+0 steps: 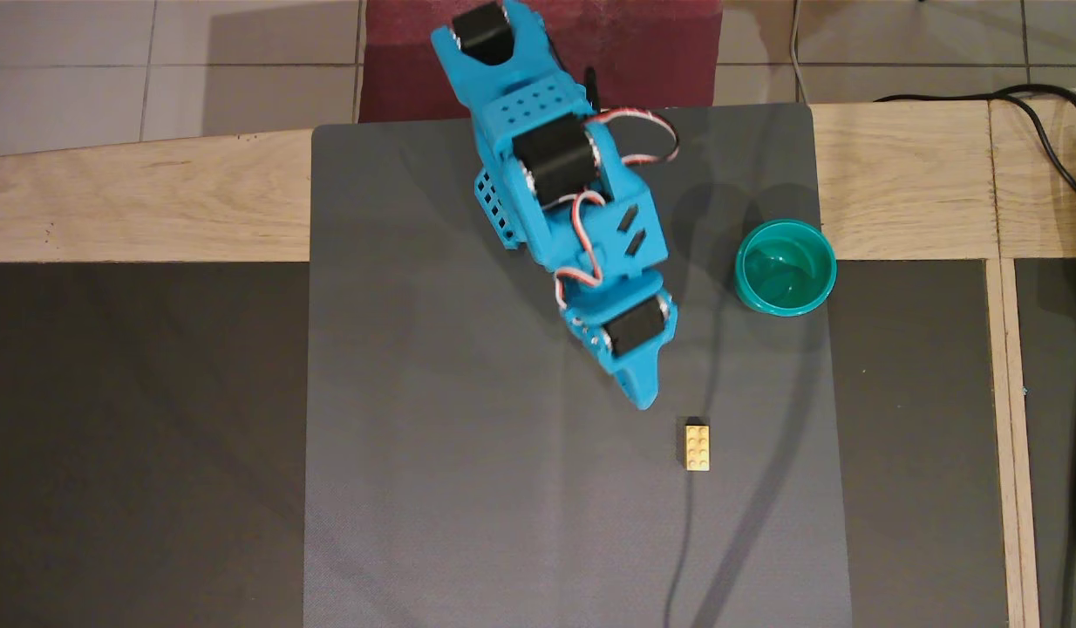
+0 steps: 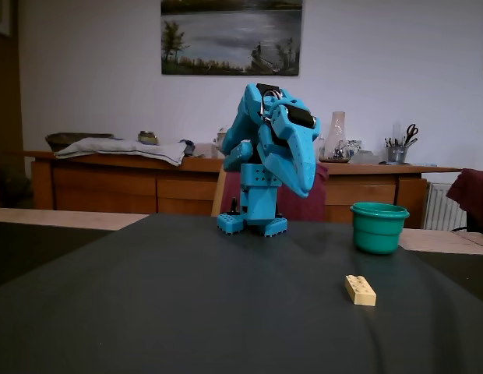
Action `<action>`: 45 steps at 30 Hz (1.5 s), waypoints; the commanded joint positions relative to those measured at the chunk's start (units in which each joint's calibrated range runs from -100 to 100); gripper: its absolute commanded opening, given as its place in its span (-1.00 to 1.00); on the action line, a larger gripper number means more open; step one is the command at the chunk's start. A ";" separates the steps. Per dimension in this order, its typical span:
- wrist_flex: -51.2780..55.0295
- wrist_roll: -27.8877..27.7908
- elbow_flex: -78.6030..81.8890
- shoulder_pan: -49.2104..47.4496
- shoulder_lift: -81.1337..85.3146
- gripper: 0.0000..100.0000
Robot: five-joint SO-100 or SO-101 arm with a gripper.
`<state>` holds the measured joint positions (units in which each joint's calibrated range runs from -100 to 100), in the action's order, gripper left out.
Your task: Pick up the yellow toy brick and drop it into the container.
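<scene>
The yellow toy brick [image 1: 698,446] [image 2: 360,290] lies flat on the grey mat, studs up, long side running toward the camera in the overhead view. The teal container [image 1: 785,266] [image 2: 379,227] stands upright near the mat's right edge, nothing inside. My blue gripper [image 1: 644,399] [image 2: 303,189] hangs high above the mat, fingers together and pointing down, holding nothing. In the overhead view its tip is a little up and left of the brick; in the fixed view it is well above table level.
The grey mat [image 1: 433,488] lies on a wooden table [image 1: 137,205] with dark panels on both sides. A black cable [image 1: 1065,174] runs down the far right. The arm's base [image 2: 253,224] stands at the mat's back edge.
</scene>
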<state>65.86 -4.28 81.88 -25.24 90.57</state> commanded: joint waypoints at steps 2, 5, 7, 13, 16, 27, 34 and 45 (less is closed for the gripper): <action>-3.27 0.21 -8.68 -0.25 -10.89 -1.00; -3.53 0.21 -17.53 -0.33 -21.68 -1.00; -3.53 0.21 -23.39 -0.33 -28.76 -1.00; -2.82 -0.06 -42.71 -0.41 -52.12 -1.00; -3.18 -0.06 -46.05 -0.33 -60.04 -1.00; -3.18 -12.97 -46.41 -7.68 -67.21 -1.00; -3.44 -15.69 -46.05 -13.64 -67.63 -1.00; -7.18 -19.50 -46.50 -11.70 -78.42 -1.00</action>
<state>59.17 -21.95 37.29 -37.64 12.96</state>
